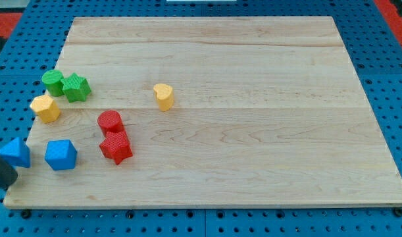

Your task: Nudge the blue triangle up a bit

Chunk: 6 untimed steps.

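Observation:
The blue triangle (15,153) lies at the board's left edge, near the view's bottom left. My tip (10,180) is the dark rod end just below the triangle, touching or almost touching its lower side. The rod runs off the view's left edge. A blue pentagon-like block (61,155) sits just right of the triangle.
The wooden board (253,151) fills most of the view. A green round block (53,81) and a green star (75,87) sit at the upper left, with a yellow hexagon (45,107) below them. A red round block (110,122) touches a red star (116,147). A yellow heart (164,96) stands apart.

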### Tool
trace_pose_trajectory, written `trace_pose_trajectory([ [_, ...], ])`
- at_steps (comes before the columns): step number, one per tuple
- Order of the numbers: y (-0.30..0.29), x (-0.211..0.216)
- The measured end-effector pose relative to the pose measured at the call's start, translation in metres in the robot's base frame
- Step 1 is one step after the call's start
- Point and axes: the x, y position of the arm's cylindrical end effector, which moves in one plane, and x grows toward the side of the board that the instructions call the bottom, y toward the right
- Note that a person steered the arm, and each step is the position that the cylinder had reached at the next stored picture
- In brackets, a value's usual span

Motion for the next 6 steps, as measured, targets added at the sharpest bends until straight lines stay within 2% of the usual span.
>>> trace_pose_trajectory([
  [1, -0.015, 0.010],
  [3, -0.015, -0.032],
  [6, -0.015, -0.045],
])
